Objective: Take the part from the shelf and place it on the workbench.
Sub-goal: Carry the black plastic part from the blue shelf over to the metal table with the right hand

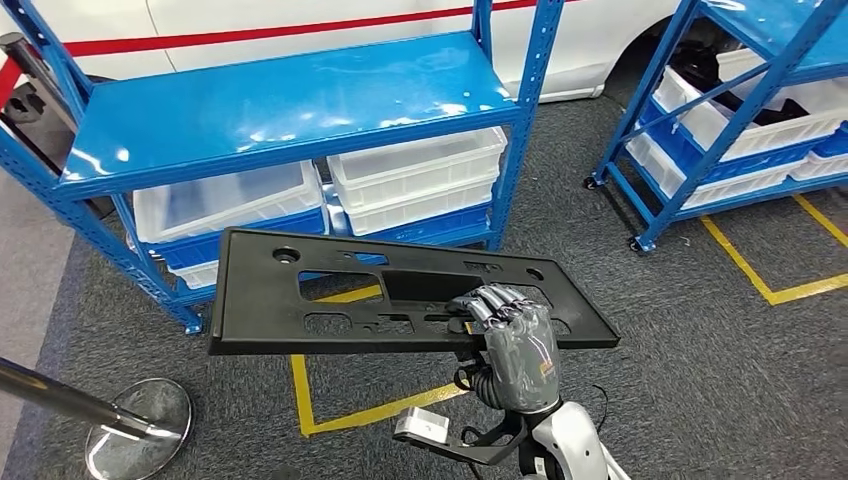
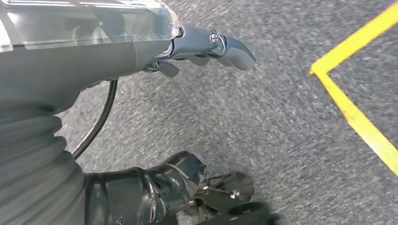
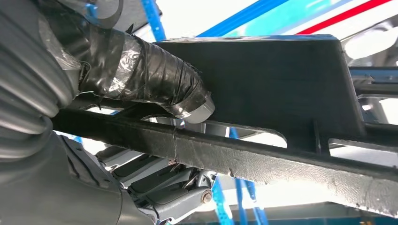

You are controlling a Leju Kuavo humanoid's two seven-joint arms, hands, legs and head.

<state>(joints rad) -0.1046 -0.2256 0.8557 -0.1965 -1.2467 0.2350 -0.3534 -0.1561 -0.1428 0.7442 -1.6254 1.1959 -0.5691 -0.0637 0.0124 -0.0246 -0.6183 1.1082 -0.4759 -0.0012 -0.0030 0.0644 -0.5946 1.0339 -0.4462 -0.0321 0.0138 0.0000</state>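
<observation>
On your left stands the blue shelf (image 1: pixel 280 105) with white bins (image 1: pixel 415 175) on its lower level; its top deck is bare, which fits the part already being off it. The left hand (image 2: pixel 206 47) hangs over the grey carpet, fingers loosely apart, holding nothing. In the middle, the black panel (image 1: pixel 330 295) floats roughly level in front of the shelf. The right hand (image 1: pixel 515 340) is clamped on its near edge toward the right end, fingers over the top and thumb (image 3: pixel 155 86) under, so the long left end hangs unsupported and may sag.
</observation>
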